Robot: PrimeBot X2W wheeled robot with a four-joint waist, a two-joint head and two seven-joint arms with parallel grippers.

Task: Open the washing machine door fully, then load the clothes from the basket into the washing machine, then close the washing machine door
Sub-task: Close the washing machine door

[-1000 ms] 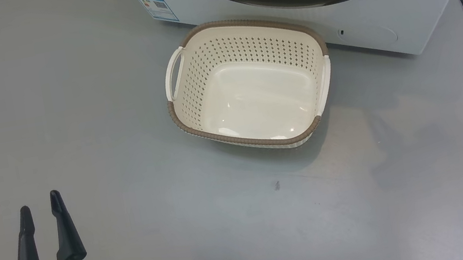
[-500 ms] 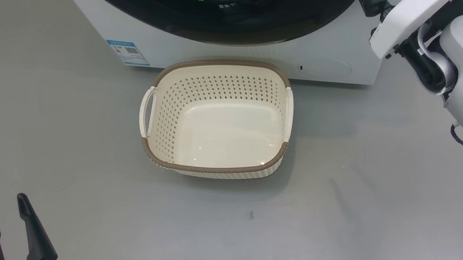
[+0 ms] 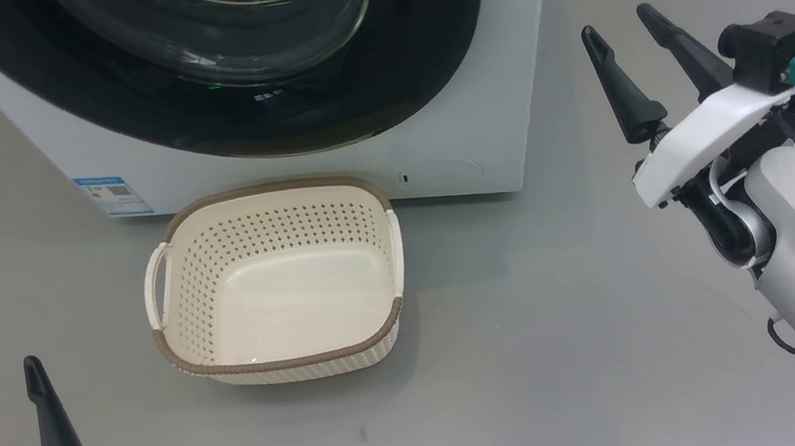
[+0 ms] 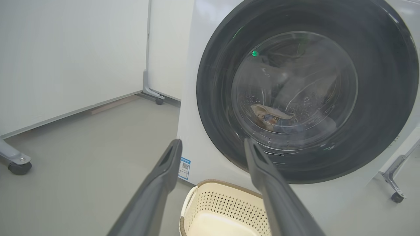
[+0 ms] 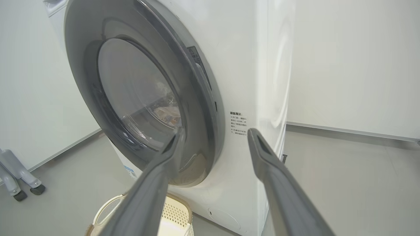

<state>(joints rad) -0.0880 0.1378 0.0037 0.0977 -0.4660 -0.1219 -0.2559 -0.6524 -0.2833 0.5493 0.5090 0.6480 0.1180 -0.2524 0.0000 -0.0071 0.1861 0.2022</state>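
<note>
**Fig. Load in, door to, both my pincers free.**
From the left: my left pincer [image 3: 2,381] hangs low over the floor, fingers apart, holding nothing. The basket [image 3: 282,355] stands just before the machine [image 3: 518,71], bare inside. The door [image 3: 430,37] lies against the machine's front and looks shut, though I cannot tell whether it has latched. Behind its glass, in the left wrist view, the clothes [image 4: 272,116] lie in the drum. My right pincer [image 3: 617,23] is held up off the machine's right corner, fingers apart, touching nothing. I judge all three steps done; at most a check of the latch is left.
</note>
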